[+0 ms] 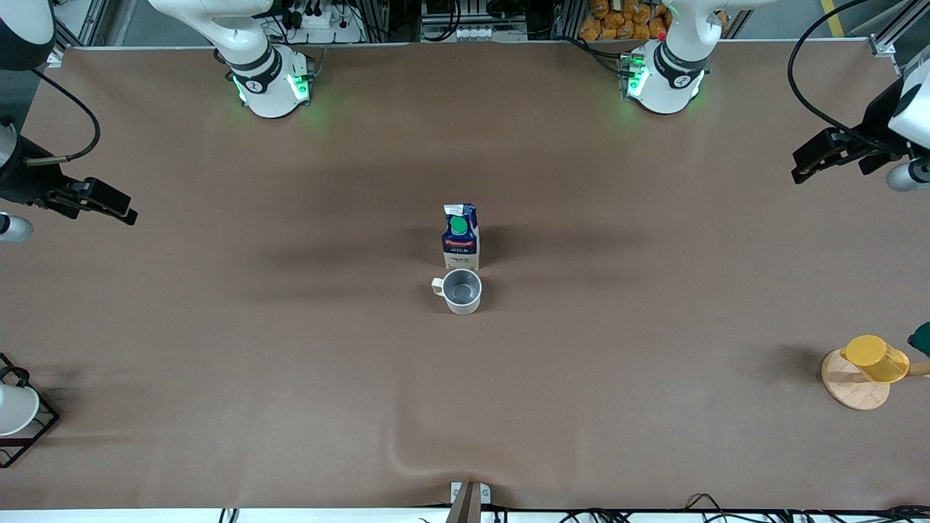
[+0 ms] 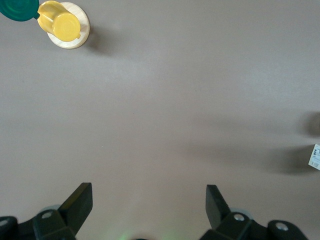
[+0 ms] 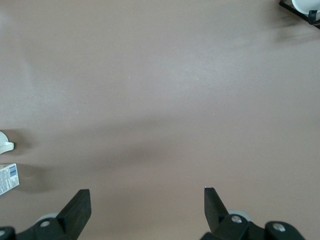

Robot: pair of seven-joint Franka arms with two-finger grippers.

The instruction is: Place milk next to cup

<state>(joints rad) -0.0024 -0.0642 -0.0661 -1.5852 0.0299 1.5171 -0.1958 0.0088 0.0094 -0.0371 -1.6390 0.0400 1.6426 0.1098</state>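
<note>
Front view shows us the milk carton (image 1: 461, 237) standing upright near the middle of the tabletop (image 1: 290, 349), with the mug (image 1: 461, 291) just beside it, nearer to the front camera. The two look almost touching, though we cannot tell whether a gap remains. The mug's small handle points toward the right arm's end of the tabletop.

Both arms wait well apart from these things. Our left pincer (image 1: 799, 171) hangs over the left arm's end of the tabletop, and the left wrist view shows its fingers (image 2: 80, 202) spread wide with nothing between them. Our right pincer (image 1: 129, 212) hangs over the right arm's end, its fingers (image 3: 79, 206) likewise spread and empty.

We judge the milk carton to be light and fairly stiff, yet its paperboard walls would dent under a hard squeeze, and its coated faces may be a little slippery. Should we need to move it, we would take it across two flat faces of the beige lower body, below the sloped gable and the round green cap (image 1: 458, 226), closing gently. It stands taller than the mug and is narrow, so it could tip if nudged sideways. The mug is rigid ceramic and heavier, and we would avoid knocking it.

A yellow cup on a round wooden base (image 1: 866, 370) stands near the left arm's end, and a white cup in a black wire rack (image 1: 16, 410) near the right arm's end.
</note>
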